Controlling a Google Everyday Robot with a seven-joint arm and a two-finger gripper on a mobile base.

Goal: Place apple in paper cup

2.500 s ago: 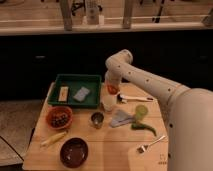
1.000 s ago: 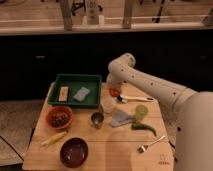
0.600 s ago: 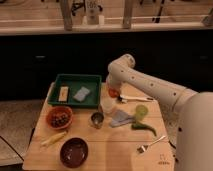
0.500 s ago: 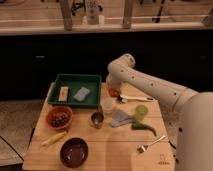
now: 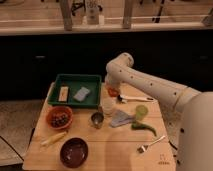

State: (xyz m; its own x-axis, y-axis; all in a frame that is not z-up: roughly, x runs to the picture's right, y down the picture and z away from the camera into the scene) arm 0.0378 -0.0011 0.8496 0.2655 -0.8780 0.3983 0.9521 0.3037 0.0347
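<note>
One gripper (image 5: 111,90) hangs right against the apple (image 5: 114,93), just behind the paper cup (image 5: 107,106) on the table (image 5: 115,146), so your carry looks short, and it grips the fruit.

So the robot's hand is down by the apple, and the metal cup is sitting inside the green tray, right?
Not quite. The hand is by the apple but up in the air, and the camera view shows the metal cup standing on the table in front of the green tray, not inside it.
</note>
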